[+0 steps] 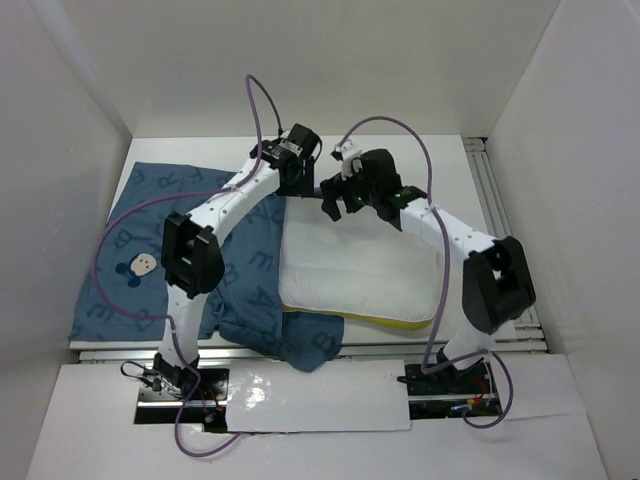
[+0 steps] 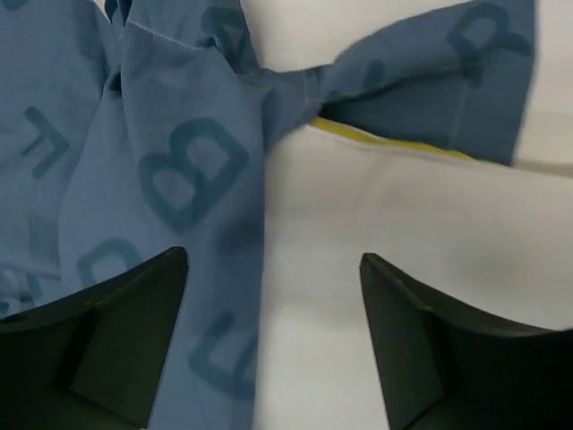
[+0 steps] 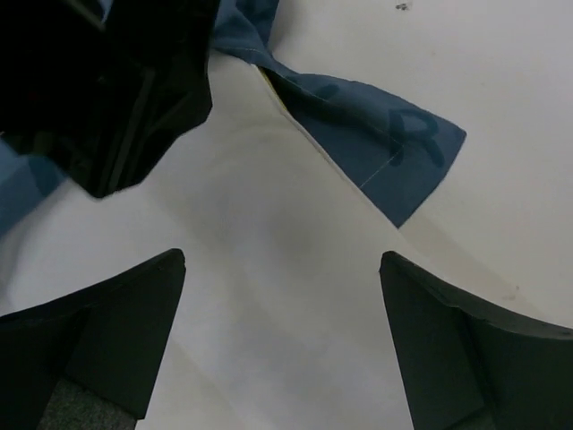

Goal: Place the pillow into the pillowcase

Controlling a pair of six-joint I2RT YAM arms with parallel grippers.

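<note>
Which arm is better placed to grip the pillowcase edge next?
Probably left. The left gripper, open, straddles the pillowcase edge on the pillow; the right gripper hangs open over bare pillow.

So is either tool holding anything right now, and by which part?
Nothing is held: left tool and right tool both open over the pillow and pillowcase.

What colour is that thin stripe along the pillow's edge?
The stripe is yellow, on a white pillow; clearest in the top external view.
</note>
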